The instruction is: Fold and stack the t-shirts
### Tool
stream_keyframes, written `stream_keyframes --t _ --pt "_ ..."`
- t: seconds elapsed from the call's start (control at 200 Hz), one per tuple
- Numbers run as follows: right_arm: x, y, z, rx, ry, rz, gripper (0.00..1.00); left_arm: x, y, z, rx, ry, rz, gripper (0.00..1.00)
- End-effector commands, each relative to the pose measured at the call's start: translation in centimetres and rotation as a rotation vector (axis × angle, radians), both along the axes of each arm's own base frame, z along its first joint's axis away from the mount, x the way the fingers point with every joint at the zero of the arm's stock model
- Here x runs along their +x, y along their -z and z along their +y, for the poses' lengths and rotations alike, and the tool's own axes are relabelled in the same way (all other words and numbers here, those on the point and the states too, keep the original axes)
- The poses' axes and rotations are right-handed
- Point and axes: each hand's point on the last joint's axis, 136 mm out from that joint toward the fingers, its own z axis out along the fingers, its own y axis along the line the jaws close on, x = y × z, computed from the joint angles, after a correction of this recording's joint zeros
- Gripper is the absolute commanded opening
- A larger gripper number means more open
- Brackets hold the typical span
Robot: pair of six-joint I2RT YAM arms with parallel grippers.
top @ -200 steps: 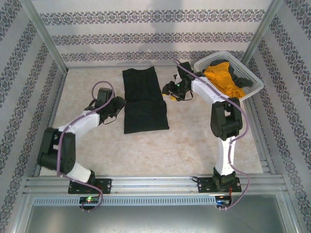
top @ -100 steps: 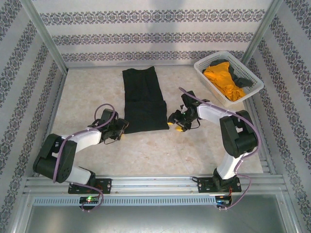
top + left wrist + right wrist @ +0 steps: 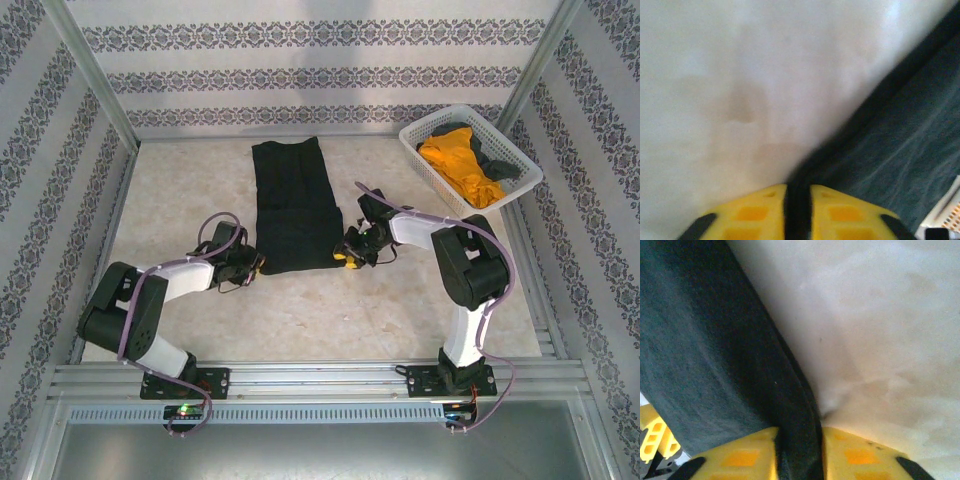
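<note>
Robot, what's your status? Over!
Left gripper, right gripper: shut on near corners of large plain black t-shirt. Orange-yellow shirt in white plastic lattice basket. Nothing in the way.

We see the white-and-black left arm [image 3: 160, 285] folded low, elbow out to its left, forearm reaching right. Its yellow-fingered left gripper [image 3: 254, 264] is pinched on the near left corner of the plain black t-shirt [image 3: 293, 210]. The white-and-black right arm [image 3: 462, 270] bends at the elbow, forearm reaching left, and the yellow-fingered right gripper [image 3: 346, 259] is pinched on the near right corner. In both wrist views we see the yellow fingers [image 3: 757, 212] nearly together, with dark cloth between them.
</note>
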Motion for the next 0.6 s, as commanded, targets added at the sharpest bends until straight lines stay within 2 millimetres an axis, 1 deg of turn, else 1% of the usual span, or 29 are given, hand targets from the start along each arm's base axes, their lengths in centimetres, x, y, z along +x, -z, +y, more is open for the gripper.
stream_keyframes --t 0.0,0.03,0.125,0.215,0.31,0.415,0.485,0.595 --pt "1.7 -1.3 1.1 0.034 0.01 -0.039 0.19 3.3 -3.0 -2.0 -0.068 0.023 -0.159 0.05" --pt "1.9 -1.6 1.1 0.032 0.013 -0.046 0.13 3.2 -3.3 -1.9 -0.065 0.019 -0.163 0.0" --pt "2.3 -2.5 0.8 0.023 0.019 -0.07 0.0 2.4 -4.0 -1.4 -0.053 0.015 -0.167 0.0" --pt "1.9 -3.2 0.3 0.008 0.009 -0.081 0.0 1.2 -4.7 -1.1 -0.031 0.04 -0.16 0.0" --pt "1.1 -3.9 0.1 0.001 -0.017 -0.092 0.0 -0.5 -4.8 -0.9 -0.027 0.073 -0.147 0.0" --pt "-0.7 -4.3 0.1 -0.002 -0.067 -0.089 0.0 -2.9 -4.4 -1.2 -0.046 0.138 -0.116 0.0" --pt "-2.6 -4.1 0.0 -0.012 -0.099 -0.069 0.0 -4.7 -4.2 -1.2 -0.047 0.171 -0.096 0.0" --pt "-6.1 -3.5 -0.7 -0.032 -0.14 -0.036 0.0 -8.4 -3.7 -0.7 -0.013 0.239 -0.045 0.0"
